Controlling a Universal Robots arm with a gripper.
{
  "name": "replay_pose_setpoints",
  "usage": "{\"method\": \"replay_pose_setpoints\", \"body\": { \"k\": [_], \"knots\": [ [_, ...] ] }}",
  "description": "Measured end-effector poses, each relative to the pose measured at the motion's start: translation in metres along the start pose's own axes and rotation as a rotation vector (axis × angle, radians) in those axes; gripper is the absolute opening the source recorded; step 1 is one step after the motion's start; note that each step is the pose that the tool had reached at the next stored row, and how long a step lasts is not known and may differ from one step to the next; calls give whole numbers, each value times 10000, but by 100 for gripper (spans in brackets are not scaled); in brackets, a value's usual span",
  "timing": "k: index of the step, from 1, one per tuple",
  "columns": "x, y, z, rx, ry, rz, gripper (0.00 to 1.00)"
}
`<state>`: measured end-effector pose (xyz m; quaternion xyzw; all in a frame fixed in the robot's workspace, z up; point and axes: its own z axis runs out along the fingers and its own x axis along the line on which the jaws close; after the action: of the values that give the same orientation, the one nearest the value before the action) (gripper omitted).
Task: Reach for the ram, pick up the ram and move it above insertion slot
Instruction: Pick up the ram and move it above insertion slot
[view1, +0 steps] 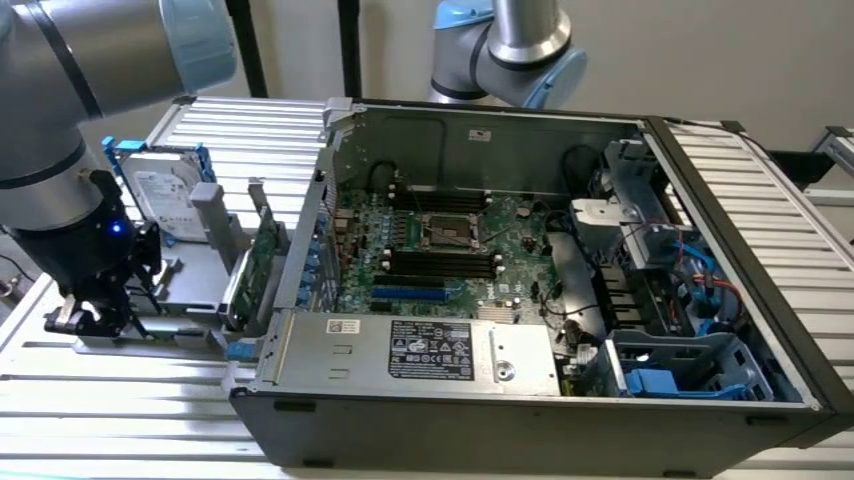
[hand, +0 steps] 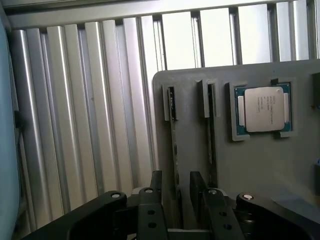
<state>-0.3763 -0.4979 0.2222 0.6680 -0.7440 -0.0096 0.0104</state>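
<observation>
Pincer (view1: 94, 315) low over the grey holder tray (view1: 187, 290) at the exterior view's left, well apart from the open computer case (view1: 534, 420).

Wrist view: pincer (hand: 176, 194) fingers (hand: 156, 192) stand apart, 1 on each side of the ram (hand: 174, 135), with a gap showing on both sides. Not clamped.

The ram stands on edge in a groove of the tray (hand: 250, 170). A 2nd stick (hand: 211, 135) stands in the neighbouring groove, just beside it. A processor chip (hand: 262, 109) lies flat in its own pocket beyond that.

Exterior view: a green expansion card (view1: 260, 260) stands upright in the tray, with a hard drive (view1: 167, 195) behind it. The black memory slots (view1: 441, 262) on the motherboard (view1: 514, 225) lie inside the case. Tray and case rest on the slatted metal bench (view1: 120, 400).
</observation>
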Motion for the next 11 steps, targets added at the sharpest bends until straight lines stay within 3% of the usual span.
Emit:
{"method": "replay_pose_setpoints", "body": {
  "k": [11],
  "knots": [
    [-1, -4, 180, -1, -7, -211, 36]
  ]
}}
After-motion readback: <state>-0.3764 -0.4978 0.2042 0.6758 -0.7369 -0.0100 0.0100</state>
